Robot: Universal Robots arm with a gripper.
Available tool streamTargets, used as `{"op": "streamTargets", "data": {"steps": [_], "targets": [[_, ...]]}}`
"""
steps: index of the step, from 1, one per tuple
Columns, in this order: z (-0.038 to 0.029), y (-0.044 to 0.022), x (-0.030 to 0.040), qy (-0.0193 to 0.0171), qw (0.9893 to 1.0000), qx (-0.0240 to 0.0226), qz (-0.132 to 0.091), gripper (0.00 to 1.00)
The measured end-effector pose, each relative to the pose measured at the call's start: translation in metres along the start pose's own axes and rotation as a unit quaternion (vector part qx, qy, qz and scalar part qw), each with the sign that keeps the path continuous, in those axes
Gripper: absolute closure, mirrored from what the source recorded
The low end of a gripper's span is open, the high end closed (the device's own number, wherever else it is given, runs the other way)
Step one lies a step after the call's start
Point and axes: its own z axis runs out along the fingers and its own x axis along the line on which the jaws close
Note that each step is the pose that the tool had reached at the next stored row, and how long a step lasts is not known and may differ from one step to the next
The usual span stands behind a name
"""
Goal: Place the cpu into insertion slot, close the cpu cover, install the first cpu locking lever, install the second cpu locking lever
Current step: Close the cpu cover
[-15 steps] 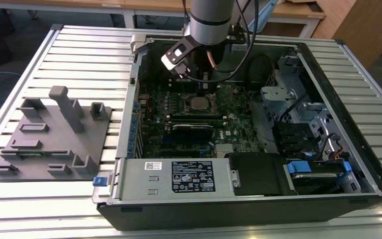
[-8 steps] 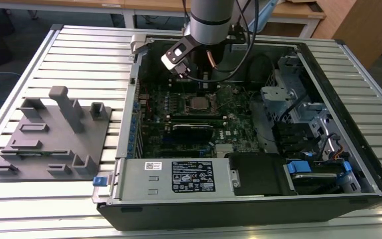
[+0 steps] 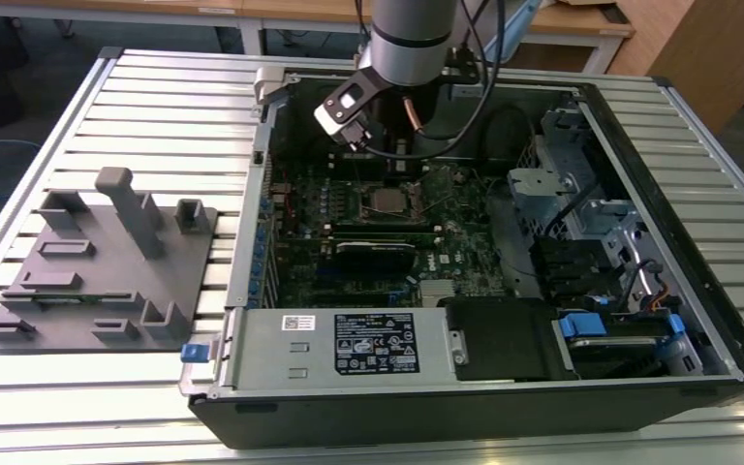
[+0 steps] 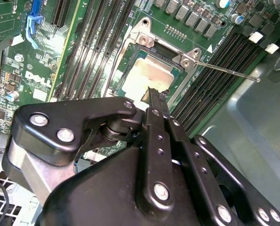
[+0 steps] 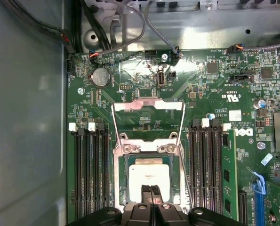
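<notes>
Hanging down from the far side into an open computer case (image 3: 476,421) on a slatted metal worktop (image 3: 152,97): the arm (image 3: 411,29), over the green board (image 3: 301,242). Lying flat inside the socket (image 5: 119,169), dull silver top up, in both wrist views: the chip (image 5: 149,174). Swung up and open from one side of the socket, with green board showing through its square window: the cover (image 5: 148,104). Sticking out loose past a socket corner in the second wrist view, not hooked down: a thin wire lever (image 4: 224,69). Pressed together at the fingertips, with nothing seen pinched between them: the hand (image 5: 151,189), right over the chip's middle; touching or just above, cannot tell. Flanking the socket on both sides: long black memory slots (image 5: 90,169). Off to the exterior view's left, on the worktop just beside the case: a grey plastic fixture (image 3: 101,262) with upright posts. At the near end of the case: a grey power supply (image 3: 346,344).
</notes>
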Motion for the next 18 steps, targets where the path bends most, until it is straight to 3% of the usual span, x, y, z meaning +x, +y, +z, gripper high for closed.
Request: {"op": "streamTargets", "data": {"steps": [9, 18], "targets": [[-0.0001, 0.0031, 0.0002, -0.0001, 1.0000, 0.0000, 0.000, 0.90], [-0.0054, 0.0032, 0.0004, -0.0001, 1.0000, 0.0000, 0.000, 0.90]]}}
